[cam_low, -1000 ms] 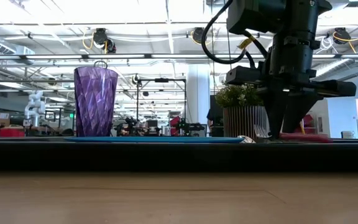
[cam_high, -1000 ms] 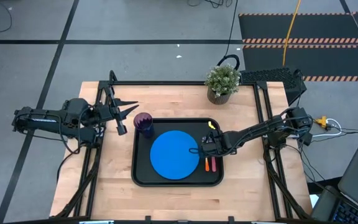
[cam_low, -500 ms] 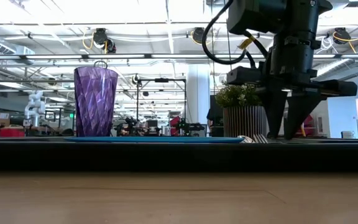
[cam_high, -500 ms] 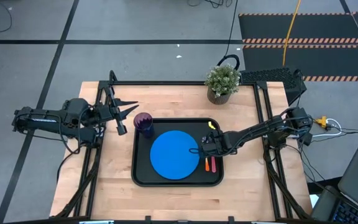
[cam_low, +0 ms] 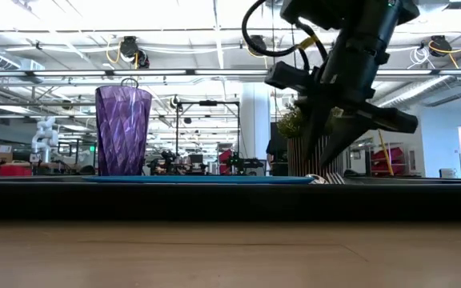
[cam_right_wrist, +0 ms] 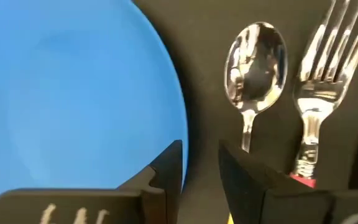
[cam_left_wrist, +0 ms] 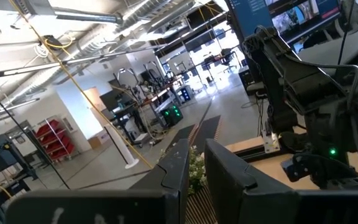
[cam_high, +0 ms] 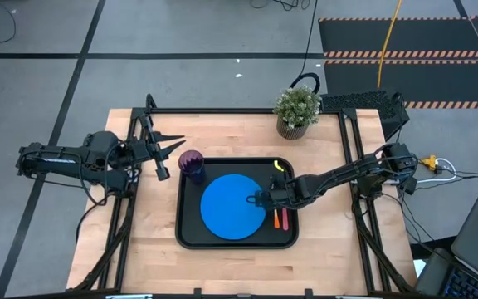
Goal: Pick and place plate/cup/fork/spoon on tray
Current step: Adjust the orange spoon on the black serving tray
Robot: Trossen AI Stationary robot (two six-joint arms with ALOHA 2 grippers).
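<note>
Tableware for the setting lies gathered on the black tray [cam_high: 191, 237]: the blue plate [cam_high: 232, 208] at its centre, the purple cup [cam_high: 192, 163] upright in the corner nearest the left arm, and the spoon [cam_right_wrist: 255, 59] and red-handled fork [cam_right_wrist: 319, 93] side by side just beside the plate's edge. The right gripper [cam_high: 261, 199] hangs over the plate's rim next to the cutlery, fingers parted a little and holding nothing. The left gripper [cam_high: 166, 151] waits off the tray near the table's edge, its fingers slightly apart and empty. Every piece appears placed, so the placing step looks finished; the next move would call for the right arm to lift clear without brushing the spoon or fork.
</note>
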